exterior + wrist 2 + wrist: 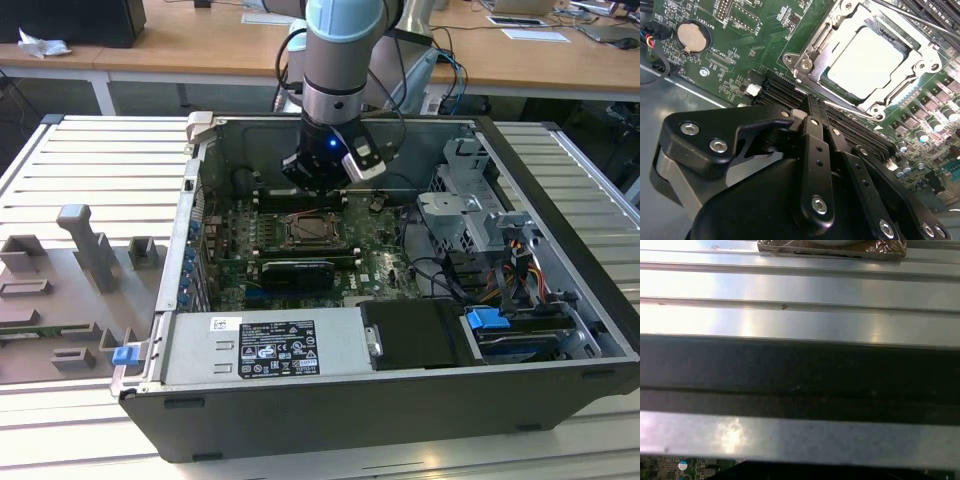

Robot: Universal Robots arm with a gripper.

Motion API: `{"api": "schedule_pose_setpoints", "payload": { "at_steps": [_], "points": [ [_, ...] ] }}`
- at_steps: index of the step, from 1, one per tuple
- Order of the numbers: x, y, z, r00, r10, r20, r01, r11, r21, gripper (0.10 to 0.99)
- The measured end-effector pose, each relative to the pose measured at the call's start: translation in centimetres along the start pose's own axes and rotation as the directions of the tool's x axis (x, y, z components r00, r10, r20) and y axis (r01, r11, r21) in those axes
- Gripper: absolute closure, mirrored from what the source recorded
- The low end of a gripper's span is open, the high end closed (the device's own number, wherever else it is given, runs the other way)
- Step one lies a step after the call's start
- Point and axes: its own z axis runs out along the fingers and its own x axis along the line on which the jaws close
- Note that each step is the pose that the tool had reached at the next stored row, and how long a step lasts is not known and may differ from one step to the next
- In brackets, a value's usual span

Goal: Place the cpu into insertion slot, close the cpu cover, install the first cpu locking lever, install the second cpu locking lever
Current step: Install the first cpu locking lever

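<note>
Tool clenched beside the covered socket

In the second wrist view the cpu (pixel 867 56) lies flat in the insertion slot (pixel 832 80) with the cpu cover (pixel 815 47) down around it, its pale top showing through the cut-out. The tool (pixel 810 107), fingers pinched together and gripping nothing, hangs just beside the slot's corner, over the black memory slots (pixel 775 90). In the exterior view the tool (pixel 318 190) sits inside the open computer case (pixel 300 420), above the slot
</note>
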Motion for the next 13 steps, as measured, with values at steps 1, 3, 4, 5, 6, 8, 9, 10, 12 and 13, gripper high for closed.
{"api": "schedule_pose_setpoints", "payload": {
  "at_steps": [1,3,4,5,6,8,9,10,12,13],
  "points": [
    [-0.04,-0.01,0.07,1.0,0.0,0.0,0.0,1.0,0.0,0.98],
    [-0.15,-0.03,0.2,1.0,0.002,0.0002,-0.002,1.0,0.0,0.98],
    [-0.21,-0.04,0.27,1.0,0.002,0.0002,-0.002,1.0,0.0,0.98],
    [-0.25,-0.05,0.33,1.0,0.003,0.0004,-0.003,1.0,0.0,0.98],
    [-0.26,-0.05,0.37,1.0,0.003,0.0004,-0.003,1.0,0.0,0.98],
    [-0.26,-0.06,0.46,1.0,0.004,0.0004,-0.004,1.0,0.0,0.98],
    [-0.27,-0.07,0.51,1.0,0.004,0.0005,-0.004,1.0,0.0,0.98],
    [-0.27,-0.07,0.55,1.0,0.003,0.0004,-0.003,1.0,0.0,0.98],
    [-0.27,-0.09,0.69,1.0,0.004,0.0003,-0.004,1.0,0.001,0.98],
    [-0.27,-0.09,0.73,1.0,0.004,0.0002,-0.004,1.0,0.002,0.98]
  ]
}}
